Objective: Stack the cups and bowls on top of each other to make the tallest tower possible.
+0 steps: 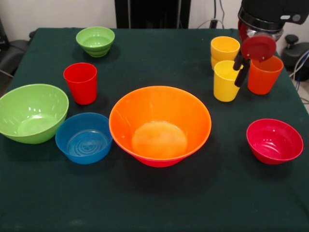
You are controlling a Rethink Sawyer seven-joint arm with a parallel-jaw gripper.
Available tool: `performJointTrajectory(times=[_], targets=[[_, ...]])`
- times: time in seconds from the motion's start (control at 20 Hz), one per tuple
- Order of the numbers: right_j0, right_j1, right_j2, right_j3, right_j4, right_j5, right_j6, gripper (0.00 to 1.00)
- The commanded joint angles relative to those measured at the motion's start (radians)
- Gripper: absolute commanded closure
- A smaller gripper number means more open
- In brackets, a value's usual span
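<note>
The large orange bowl (160, 124) sits in the middle of the table, nested in the large pink bowl, of which only a strip shows underneath (157, 162). A medium-large green bowl (32, 113) and a small blue bowl (83, 138) stand to its left, a small red bowl (274, 141) to its right, and a small green bowl (95, 40) at the far left. A red cup (80, 83) stands upright at the left. Three yellow cups (225, 49) (225, 81), the farther two nested, and an orange cup (264, 75) stand at the far right. My gripper (240, 72) hangs between the nearer yellow cup and the orange cup and holds nothing.
The dark green table cloth (154, 203) covers the table. The arm's red and black wrist (259, 46) comes down over the far right corner. Dark equipment and cables stand beyond the table's right edge (297, 53).
</note>
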Motion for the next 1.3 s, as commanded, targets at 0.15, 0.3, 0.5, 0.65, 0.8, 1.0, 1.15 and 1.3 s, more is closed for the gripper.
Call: performJointTrajectory(times=[0.15,0.3,0.5,0.65,0.8,1.0,1.15,1.3], targets=[[0.03,0.029,0.138,0.076,-0.014,0.039,0.046,0.0],[0.033,0.036,0.146,0.091,-0.006,-0.002,0.051,0.0],[0.027,0.036,0.174,0.13,0.004,-0.081,0.036,0.0],[0.016,0.016,0.181,0.165,-0.006,-0.105,0.007,0.0],[0.009,-0.01,0.177,0.198,-0.03,-0.108,-0.024,0.0],[-0.007,-0.047,0.19,0.252,-0.036,-0.131,-0.05,0.0],[-0.026,-0.079,0.205,0.295,-0.042,-0.148,-0.075,0.0],[-0.035,-0.089,0.207,0.306,-0.053,-0.149,-0.08,0.0]])
